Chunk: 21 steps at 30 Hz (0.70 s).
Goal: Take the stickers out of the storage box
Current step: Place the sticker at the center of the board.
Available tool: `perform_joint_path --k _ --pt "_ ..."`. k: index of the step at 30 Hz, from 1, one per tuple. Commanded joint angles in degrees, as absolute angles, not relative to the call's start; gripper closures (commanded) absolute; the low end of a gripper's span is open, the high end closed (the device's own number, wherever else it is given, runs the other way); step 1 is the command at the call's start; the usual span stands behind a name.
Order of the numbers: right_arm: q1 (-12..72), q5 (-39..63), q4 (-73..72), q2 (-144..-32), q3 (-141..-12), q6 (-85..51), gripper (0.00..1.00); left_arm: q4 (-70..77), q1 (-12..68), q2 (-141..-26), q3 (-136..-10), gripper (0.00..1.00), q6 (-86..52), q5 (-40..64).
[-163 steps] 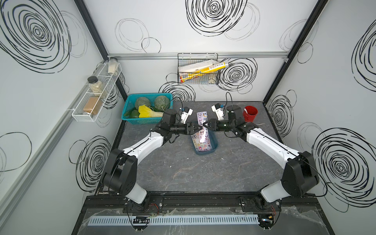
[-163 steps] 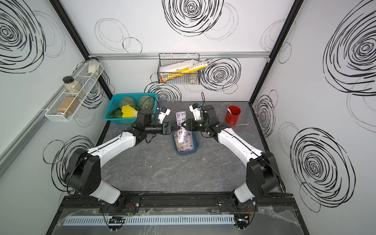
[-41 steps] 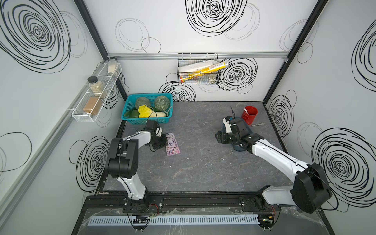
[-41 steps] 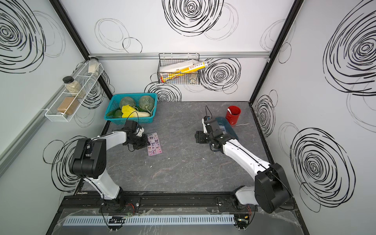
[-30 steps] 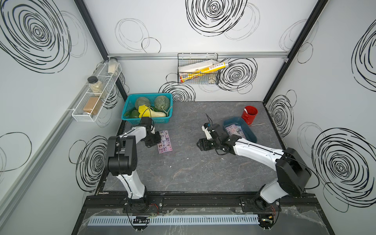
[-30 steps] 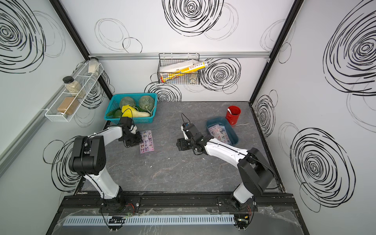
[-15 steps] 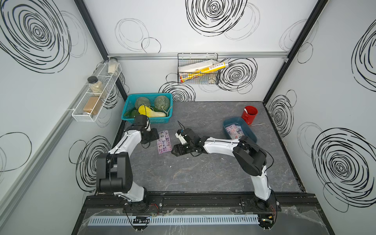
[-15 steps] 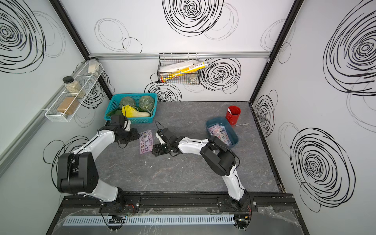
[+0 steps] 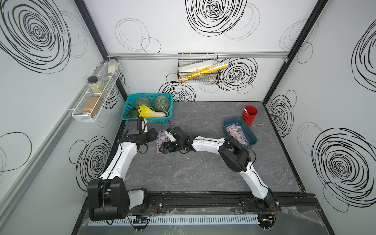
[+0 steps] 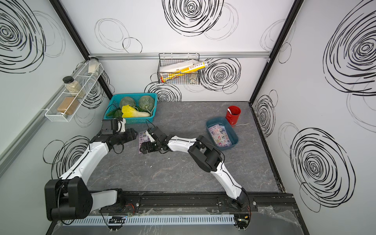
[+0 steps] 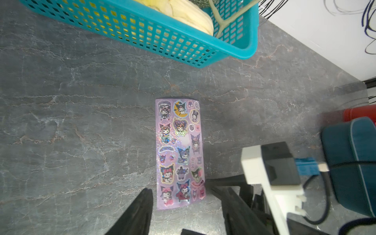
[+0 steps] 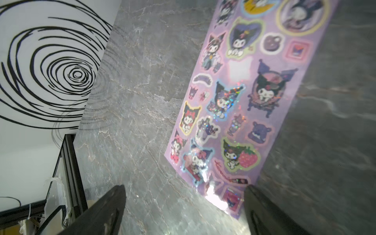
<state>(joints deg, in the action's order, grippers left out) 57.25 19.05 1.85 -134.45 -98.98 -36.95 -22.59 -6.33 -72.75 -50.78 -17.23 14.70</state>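
One lilac sticker sheet (image 9: 161, 136) (image 11: 180, 152) lies flat on the grey table in front of the blue basket. My left gripper (image 9: 155, 136) (image 11: 188, 213) is part open at its left side, hanging well above the table without touching it. My right gripper (image 9: 162, 148) (image 12: 185, 211) is open and low over the sheet's (image 12: 244, 91) front end, one finger (image 12: 268, 213) at its corner. The dark teal storage box (image 9: 253, 140) (image 10: 234, 135) sits at the right with more stickers (image 9: 237, 132) (image 10: 218, 135) inside.
A blue lattice basket (image 9: 125, 109) (image 11: 244, 48) of vegetables stands at the back left, close behind the left gripper. A red cup (image 9: 249, 115) stands behind the storage box. Wall racks hang at the left and at the back.
My right arm has swung left from the storage box across the table to the lone sheet, opening on the way. My left gripper has opened a little and hangs beside the sheet.
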Motion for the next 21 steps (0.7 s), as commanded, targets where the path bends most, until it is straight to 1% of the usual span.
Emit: perform_joint_path --k 1,6,9,16,21 --pt "58.9 20.0 4.6 -137.9 -102.1 -38.4 0.05 -20.2 -7.6 -71.3 -50.4 0.4 -17.6 16.4" --pt "58.9 18.2 7.0 -139.8 -105.5 -37.0 0.05 -18.8 -10.1 -70.8 -49.9 0.4 -17.8 20.0" --pt "58.8 15.6 8.1 -137.3 -103.9 -35.7 0.05 -18.6 -11.0 -71.6 -49.9 0.4 -17.9 21.9" --pt "58.5 11.4 8.0 -125.1 -94.4 -33.3 0.04 -17.9 -11.3 -71.2 -49.8 0.4 -17.7 24.7" --pt "55.4 4.6 10.4 -111.4 -84.0 -31.8 0.04 -17.2 -11.1 -71.1 -49.3 0.41 -17.6 28.2"
